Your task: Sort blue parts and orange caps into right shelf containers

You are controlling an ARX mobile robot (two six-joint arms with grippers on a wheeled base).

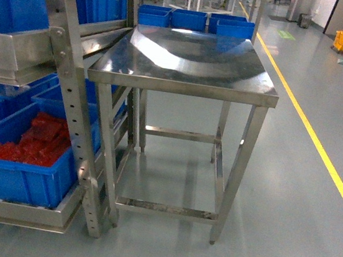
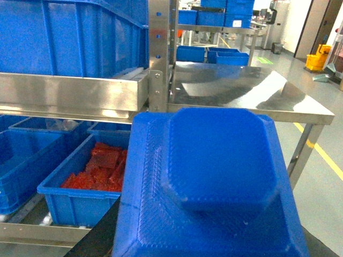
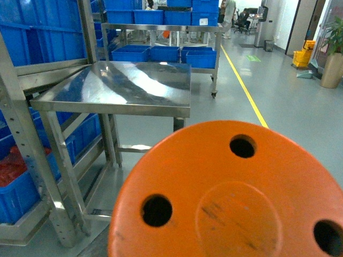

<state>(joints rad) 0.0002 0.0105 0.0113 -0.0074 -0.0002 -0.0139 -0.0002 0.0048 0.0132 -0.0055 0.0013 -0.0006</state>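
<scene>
Orange cap, holed disc, fills right wrist view; blue part left; jaws partly open.

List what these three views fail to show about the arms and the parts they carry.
- Left pincer: hidden in the left wrist view behind the blue part filling the foreground; absent from the head view.
- Right pincer: hidden in the right wrist view behind the orange cap; partly open.
- Orange cap lettering: its side is cut off by the bottom edge.
- Red pieces in the blue crate: too blurred to identify.
</scene>
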